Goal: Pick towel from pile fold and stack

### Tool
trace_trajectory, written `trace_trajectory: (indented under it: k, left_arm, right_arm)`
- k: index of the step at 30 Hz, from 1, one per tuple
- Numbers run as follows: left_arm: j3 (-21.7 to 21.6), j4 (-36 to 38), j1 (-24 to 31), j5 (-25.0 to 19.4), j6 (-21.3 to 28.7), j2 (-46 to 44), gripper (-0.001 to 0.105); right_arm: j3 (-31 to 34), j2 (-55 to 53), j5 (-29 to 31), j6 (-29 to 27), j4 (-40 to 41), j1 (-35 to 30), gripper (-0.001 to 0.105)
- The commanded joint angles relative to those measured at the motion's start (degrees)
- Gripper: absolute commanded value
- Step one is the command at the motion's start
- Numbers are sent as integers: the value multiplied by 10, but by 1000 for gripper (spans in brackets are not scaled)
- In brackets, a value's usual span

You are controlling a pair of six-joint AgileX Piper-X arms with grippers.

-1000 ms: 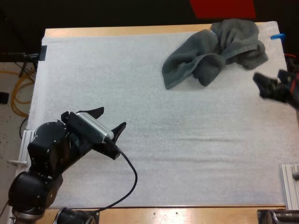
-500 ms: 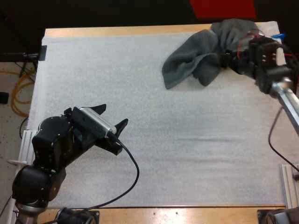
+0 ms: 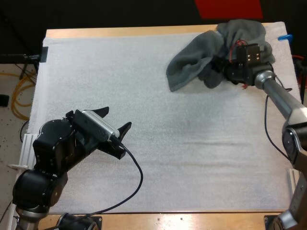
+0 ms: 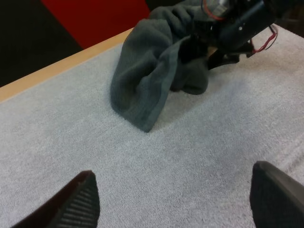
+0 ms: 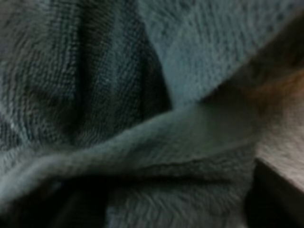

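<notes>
A crumpled dark grey-green towel (image 3: 192, 62) lies at the far right of the white mat (image 3: 144, 96). My right gripper (image 3: 218, 67) is pushed into the towel's folds from the right, its tip buried in the cloth. The right wrist view looks straight onto towel folds (image 5: 142, 142) at very close range. My left gripper (image 3: 114, 122) hovers over the mat's near left part, open and holding nothing, far from the towel. In the left wrist view the towel (image 4: 142, 85) lies ahead, between and beyond the open fingers (image 4: 83, 199), with the right gripper (image 4: 199, 45) at its far side.
Bare mat spreads across the middle and the near side of the table (image 3: 120, 31). The wooden table edge runs just behind the towel.
My right arm swung in from the right edge to the towel, then pressed left into its folds. The left arm shifted only slightly.
</notes>
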Motion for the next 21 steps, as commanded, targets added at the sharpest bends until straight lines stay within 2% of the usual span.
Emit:
trace_trajectory:
  k: [1, 3, 4, 5, 8, 10, 15, 21]
  left_arm:
    - [-4, -9, -2, 3, 1, 0, 64]
    - [-4, -9, -2, 3, -2, 0, 64]
    - [-4, -9, -2, 3, -1, 0, 64]
    - [-4, -9, -2, 3, -1, 0, 64]
    - [-4, -9, -2, 3, -1, 0, 64]
    - [-4, -9, -2, 3, -1, 0, 64]
    - [-4, -9, -2, 3, -1, 0, 64]
    - [-4, -9, -2, 3, -1, 0, 64]
  right_arm:
    - [-12, 5, -18, 13, -6, 0, 37]
    - [-21, 17, -28, 15, -8, 0, 14]
    - [-22, 18, -30, 15, -9, 0, 10]
    - [-25, 19, -32, 15, -13, 0, 0]
    - [-32, 12, -47, 9, -33, 0, 0]
    - [-42, 1, -63, -15, -39, 0, 0]
    - [-61, -86, -67, -153, -42, 4, 0]
    - [-63, -210, -61, -238, -42, 4, 0]
